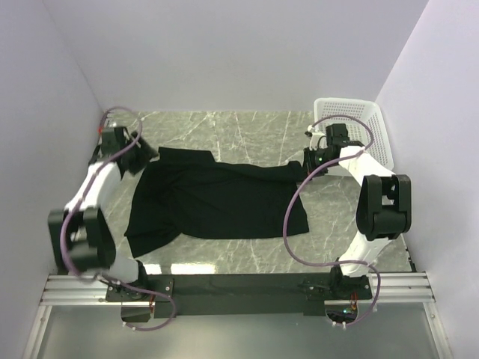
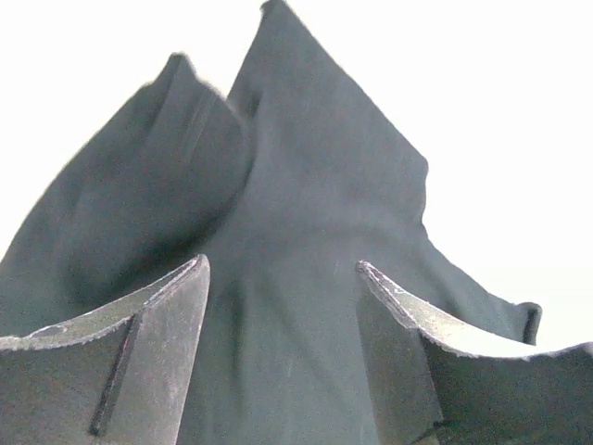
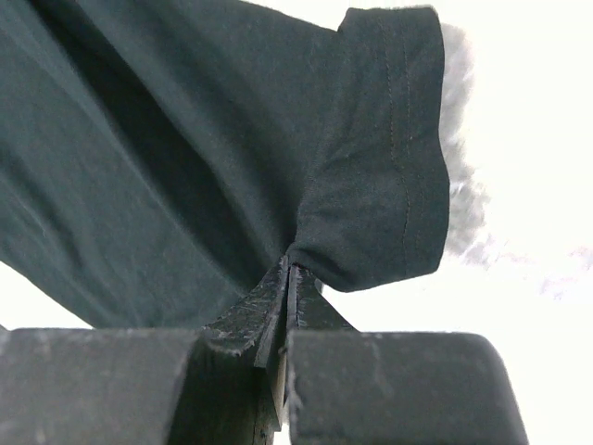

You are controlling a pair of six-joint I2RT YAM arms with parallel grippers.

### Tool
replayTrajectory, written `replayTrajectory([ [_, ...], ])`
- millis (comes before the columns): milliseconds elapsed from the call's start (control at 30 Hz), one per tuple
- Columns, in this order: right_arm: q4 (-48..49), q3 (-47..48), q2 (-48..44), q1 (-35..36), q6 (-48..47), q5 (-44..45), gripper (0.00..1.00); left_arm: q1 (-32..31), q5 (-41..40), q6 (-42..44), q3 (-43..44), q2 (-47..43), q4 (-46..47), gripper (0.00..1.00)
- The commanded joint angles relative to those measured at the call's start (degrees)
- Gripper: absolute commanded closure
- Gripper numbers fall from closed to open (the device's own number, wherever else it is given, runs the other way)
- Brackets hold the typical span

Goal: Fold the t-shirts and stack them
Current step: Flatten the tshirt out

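The black t-shirt [image 1: 217,202] lies spread across the marble table [image 1: 232,131], rumpled along its left side. My left gripper [image 1: 147,155] is at the shirt's far left corner. In the left wrist view its jaws [image 2: 283,269] stand apart, with dark cloth [image 2: 306,185] rising in peaks just beyond and between them, not pinched. My right gripper [image 1: 307,161] is at the far right corner. In the right wrist view it [image 3: 291,267] is shut on the shirt at a corner of its bottom hem [image 3: 380,167]. The logo does not show.
A white perforated basket [image 1: 352,123] stands at the back right, just behind the right gripper. Pale walls close in the table on the left, back and right. The arm bases sit on a rail at the near edge [image 1: 239,288].
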Motion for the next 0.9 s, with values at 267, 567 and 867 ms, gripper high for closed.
replayTrajectory([
  [267,1.57,4.69,1.79,-0.07,0.73,-1.18,1.0,-0.63,2.78,10.5,27.91,32.49,0.02,0.31],
  [567,2.27,4.24,1.26,-0.07,1.88,-1.7,1.0,-3.53,0.32,12.17,39.7,45.25,-6.75,0.35],
  [867,2.54,5.82,2.75,0.01,3.02,-2.94,1.0,-4.06,5.68,11.99,40.32,44.29,-2.54,0.95],
])
